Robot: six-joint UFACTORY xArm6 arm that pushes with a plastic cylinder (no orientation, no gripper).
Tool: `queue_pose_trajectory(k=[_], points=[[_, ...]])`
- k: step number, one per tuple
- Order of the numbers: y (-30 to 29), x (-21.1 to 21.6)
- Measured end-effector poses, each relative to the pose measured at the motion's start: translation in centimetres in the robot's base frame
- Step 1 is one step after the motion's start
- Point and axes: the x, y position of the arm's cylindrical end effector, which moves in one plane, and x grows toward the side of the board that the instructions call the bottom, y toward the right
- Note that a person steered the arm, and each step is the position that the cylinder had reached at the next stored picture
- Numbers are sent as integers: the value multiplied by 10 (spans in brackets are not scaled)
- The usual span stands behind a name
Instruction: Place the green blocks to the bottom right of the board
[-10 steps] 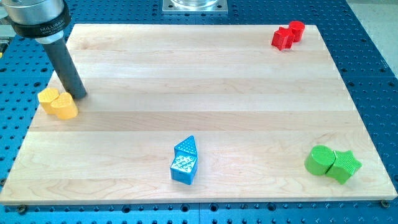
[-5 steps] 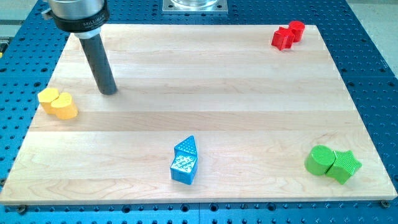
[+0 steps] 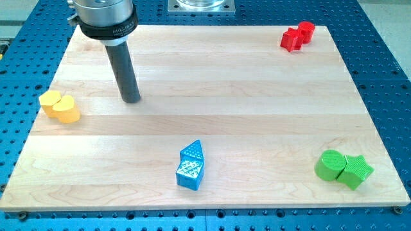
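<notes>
Two green blocks sit touching at the board's bottom right: a green cylinder (image 3: 329, 165) and a green star (image 3: 356, 171) on its right. My tip (image 3: 131, 100) rests on the board in the upper left part, far from the green blocks and to the right of the yellow blocks.
Two yellow blocks (image 3: 59, 106) lie together at the left edge. A blue triangle (image 3: 192, 151) and a blue cube (image 3: 190, 172) touch at the bottom centre. Two red blocks (image 3: 297, 36) sit at the top right. The wooden board (image 3: 212, 83) lies on a blue perforated table.
My tip has moved to the view's right, away from the yellow blocks. No block has moved.
</notes>
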Motion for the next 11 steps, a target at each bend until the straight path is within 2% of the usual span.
queue_pose_trajectory(k=[3, 8, 9, 11], points=[[33, 4], [38, 6], [62, 5], [227, -8]])
